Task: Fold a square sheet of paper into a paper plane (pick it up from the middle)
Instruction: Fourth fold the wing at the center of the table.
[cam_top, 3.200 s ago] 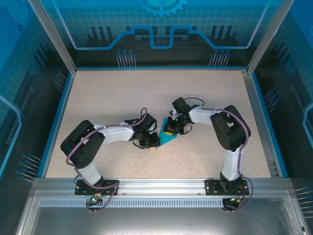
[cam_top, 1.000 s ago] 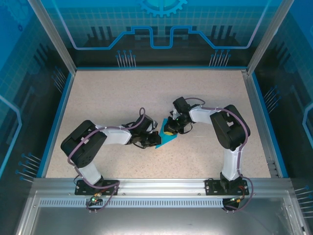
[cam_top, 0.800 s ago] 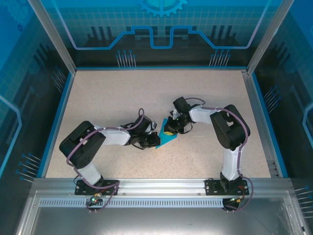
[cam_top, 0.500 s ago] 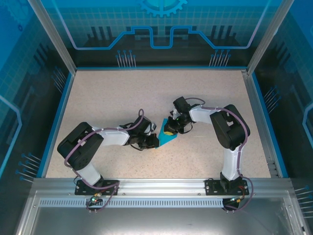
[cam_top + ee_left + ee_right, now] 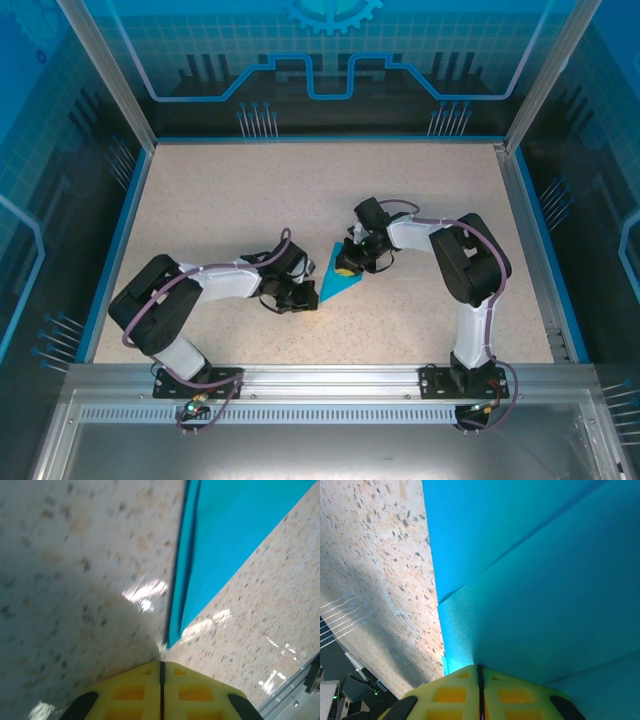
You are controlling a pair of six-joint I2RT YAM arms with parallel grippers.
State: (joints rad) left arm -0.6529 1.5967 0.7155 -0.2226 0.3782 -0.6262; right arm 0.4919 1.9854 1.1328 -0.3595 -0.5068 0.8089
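My right pincer (image 5: 479,669) is shut, its tips pressed flat on the partly folded sheet of paper (image 5: 330,288) mid-worktop. I judge this pins the sheet and firms the crease. My left pincer (image 5: 161,666) is shut too and holds nothing, its tips low just beside the sheet's pointed corner. The worktop (image 5: 220,200) is speckled beige and blue-rimmed, and sits inside a blue-lit, glass-walled enclosure (image 5: 330,60).

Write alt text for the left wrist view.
The left gripper, yellow and shut, sits at the bottom edge, just short of the pointed corner of the folded teal paper. The paper lies on a speckled table, stretching toward the upper right.
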